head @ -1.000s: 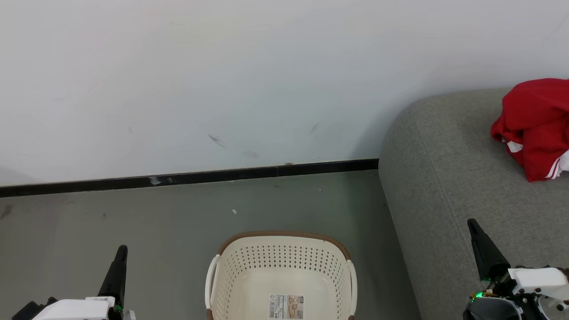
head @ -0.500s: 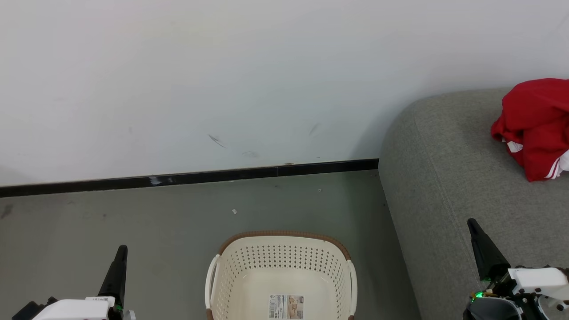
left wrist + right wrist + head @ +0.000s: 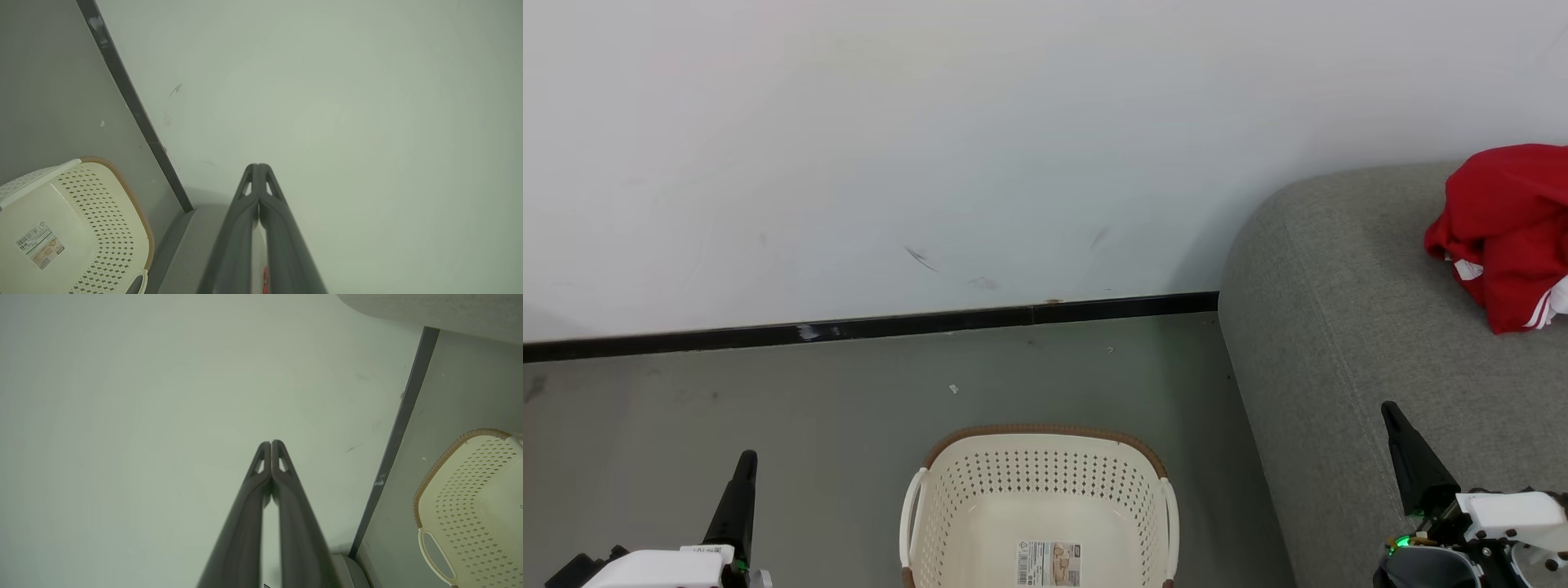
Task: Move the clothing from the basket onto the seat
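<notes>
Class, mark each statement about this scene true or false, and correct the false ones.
1. The red clothing lies on the seat. True.
2. The basket holds a garment. False: nothing lies in it but a label stuck to its bottom.
3. The left gripper is shut and holds nothing. True.
4. The right gripper grips the clothing. False: it is shut on nothing and well apart from the clothing.
5. The basket stands on the seat. False: it stands on the floor, beside the seat.
</notes>
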